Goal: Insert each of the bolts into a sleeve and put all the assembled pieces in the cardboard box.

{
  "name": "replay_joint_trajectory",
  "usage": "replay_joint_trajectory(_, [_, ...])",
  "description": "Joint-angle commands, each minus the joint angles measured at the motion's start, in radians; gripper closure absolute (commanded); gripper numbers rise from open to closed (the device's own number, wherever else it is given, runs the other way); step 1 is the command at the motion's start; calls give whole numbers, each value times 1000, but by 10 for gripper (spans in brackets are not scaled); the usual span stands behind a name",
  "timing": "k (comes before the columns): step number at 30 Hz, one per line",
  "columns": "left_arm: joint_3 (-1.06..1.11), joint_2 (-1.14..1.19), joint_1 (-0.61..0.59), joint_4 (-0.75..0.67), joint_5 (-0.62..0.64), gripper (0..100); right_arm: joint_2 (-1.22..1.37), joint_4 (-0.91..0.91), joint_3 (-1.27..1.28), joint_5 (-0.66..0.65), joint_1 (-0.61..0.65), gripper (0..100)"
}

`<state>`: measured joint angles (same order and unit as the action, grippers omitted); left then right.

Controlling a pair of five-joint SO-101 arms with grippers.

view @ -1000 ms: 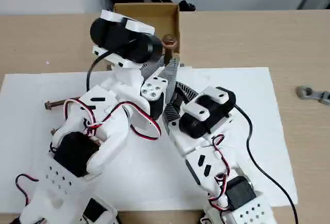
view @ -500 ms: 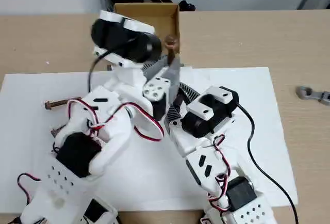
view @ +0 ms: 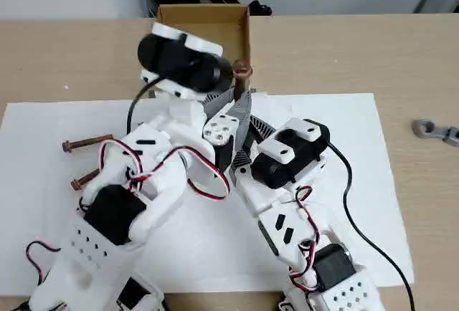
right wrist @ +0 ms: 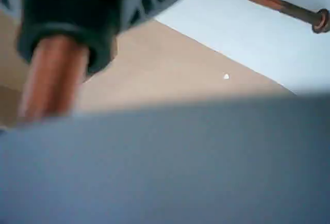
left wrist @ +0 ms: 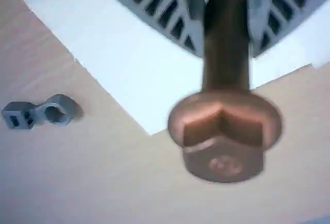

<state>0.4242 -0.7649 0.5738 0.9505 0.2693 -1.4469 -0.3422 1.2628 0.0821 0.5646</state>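
Moved: the left arm has carried its bolt (view: 242, 74) a little away from the cardboard box (view: 243, 30), and more of the second loose bolt (view: 84, 180) has come out from under the arm. The right arm has barely shifted.
Left gripper (view: 237, 107): closed on the bolt's shaft. In the left wrist view the grey ribbed fingers (left wrist: 265, 7) press it from both sides.
Bolt: held off the table with its hexagonal head (left wrist: 224, 136) pointing up. It is just beside the box's near right corner and above the far edge of the white sheet (view: 358, 153).
Right gripper (view: 247, 142): tucked under the left arm, close below the left gripper; whether it is open or closed cannot be told.
Sleeve (right wrist: 67, 28): in the right wrist view, a dark collar around a copper shaft that sticks out of it.
First loose bolt (view: 86, 142): flat on the left part of the sheet.
Second loose bolt: nearby on the sheet, partly under the left arm.
Cardboard box: at the far edge of the table (view: 323, 53), behind the left arm.
Grey metal piece (view: 432, 130): on bare wood, off the sheet's right side.
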Motion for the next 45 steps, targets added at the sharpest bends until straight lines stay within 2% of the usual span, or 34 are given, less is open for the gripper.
replay_joint_trajectory(1, [38, -5, 5, -32, 3, 995, -10, 21, -14, 8, -4, 995])
replay_joint_trajectory(12, [-81, -5, 9, 66, -12, 993, -12, -24, -37, 8, -7, 995])
replay_joint_trajectory(17, [-131, -5, 5, 133, -11, 906, -10, -53, -55, 8, -5, 995])
replay_joint_trajectory(23, [-133, -3, -12, 164, 135, 837, -10, -71, -69, 8, -8, 995])
replay_joint_trajectory(33, [-205, -3, -101, 319, 135, 780, -7, -124, -123, 8, -10, 995])
replay_joint_trajectory(40, [-300, -3, -203, 385, 91, 791, 150, -116, -281, 9, -64, 995])
replay_joint_trajectory(45, [-317, -5, -324, 390, -63, 916, 344, -99, -463, 8, -116, 995])
